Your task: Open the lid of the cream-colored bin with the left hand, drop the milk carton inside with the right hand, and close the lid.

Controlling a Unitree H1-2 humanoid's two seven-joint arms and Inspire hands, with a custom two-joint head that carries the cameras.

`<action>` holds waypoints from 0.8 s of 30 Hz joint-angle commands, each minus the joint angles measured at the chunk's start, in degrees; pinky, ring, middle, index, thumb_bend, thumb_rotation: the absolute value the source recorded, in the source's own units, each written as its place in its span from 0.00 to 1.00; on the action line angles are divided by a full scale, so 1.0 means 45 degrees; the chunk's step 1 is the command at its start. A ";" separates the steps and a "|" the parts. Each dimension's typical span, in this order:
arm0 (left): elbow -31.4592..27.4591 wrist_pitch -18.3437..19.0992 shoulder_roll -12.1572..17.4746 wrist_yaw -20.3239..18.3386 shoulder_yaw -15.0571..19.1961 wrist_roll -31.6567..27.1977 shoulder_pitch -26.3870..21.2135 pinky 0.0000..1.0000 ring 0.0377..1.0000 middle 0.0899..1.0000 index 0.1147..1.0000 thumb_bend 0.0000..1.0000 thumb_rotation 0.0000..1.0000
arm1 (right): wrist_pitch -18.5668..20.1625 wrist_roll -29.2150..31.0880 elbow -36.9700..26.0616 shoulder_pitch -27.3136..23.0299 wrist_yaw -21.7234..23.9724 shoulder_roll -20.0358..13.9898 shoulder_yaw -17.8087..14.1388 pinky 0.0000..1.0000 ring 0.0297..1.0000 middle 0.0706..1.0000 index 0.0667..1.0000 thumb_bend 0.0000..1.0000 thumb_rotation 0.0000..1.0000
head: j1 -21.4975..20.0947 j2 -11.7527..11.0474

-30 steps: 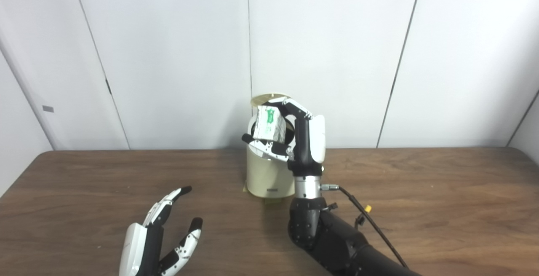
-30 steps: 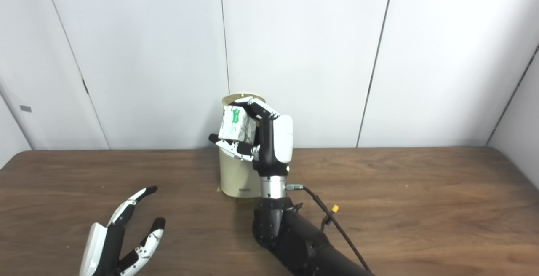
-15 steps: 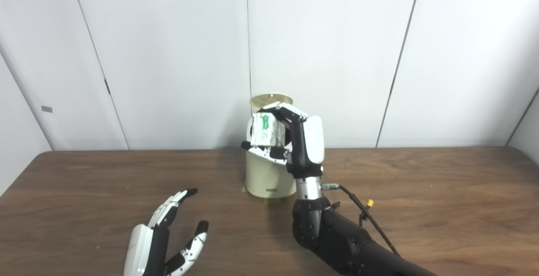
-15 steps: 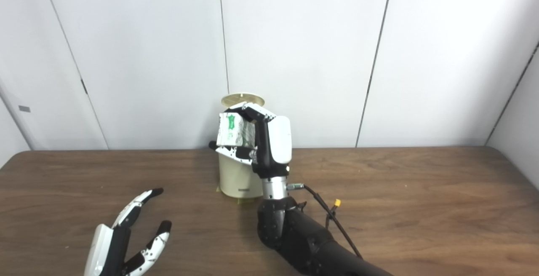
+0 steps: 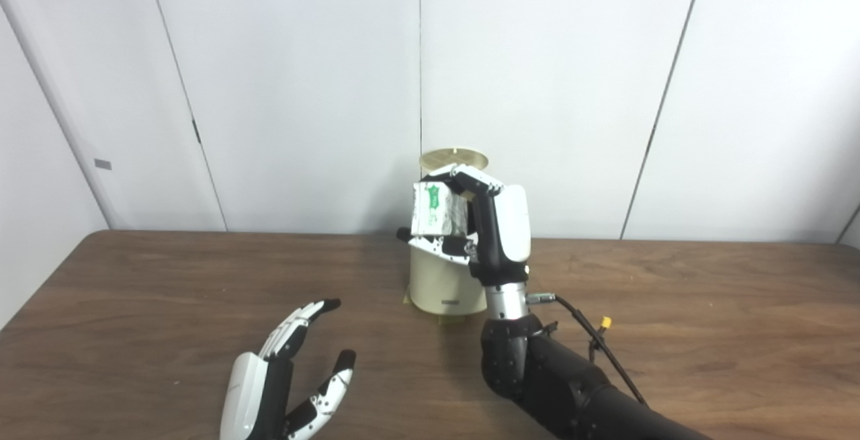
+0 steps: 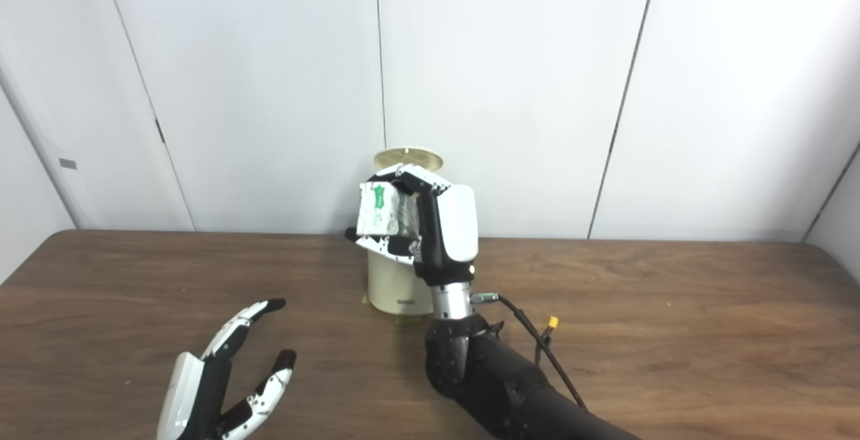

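- Two hands, two jobs: right hand (image 5: 487, 215) clamps the milk carton (image 5: 437, 209) just above the cream bin (image 5: 443, 285) — lid (image 5: 455, 156) up, ready to drop.
- Left hand (image 5: 285, 376) waits near the bin's front-left, fingers apart, empty — presumably free for closing.

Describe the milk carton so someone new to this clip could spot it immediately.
Start at the brown wooden table and find the cream-colored bin at its far middle, lid raised. Directly above the bin's mouth, the right hand grips a small white milk carton. Its green printed mark sets it apart.
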 commanded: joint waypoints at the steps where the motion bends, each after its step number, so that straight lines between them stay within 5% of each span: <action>1: 0.0296 -0.0324 -0.0593 0.0411 -0.0224 0.0189 0.1180 0.87 0.86 0.83 0.78 0.39 0.51 | -0.0340 0.0062 -0.0042 -0.0938 -0.0170 -0.0097 0.0079 0.37 0.44 0.50 0.40 0.50 0.00 | 0.0002 0.0015; 24: 0.0572 -0.0390 -0.0410 0.0725 -0.0350 0.0445 0.1130 0.86 0.86 0.83 0.77 0.40 0.53 | -0.0340 0.0661 0.0101 -0.1835 0.1367 -0.0919 -0.0070 0.37 0.44 0.49 0.40 0.50 0.00 | -0.0041 0.0000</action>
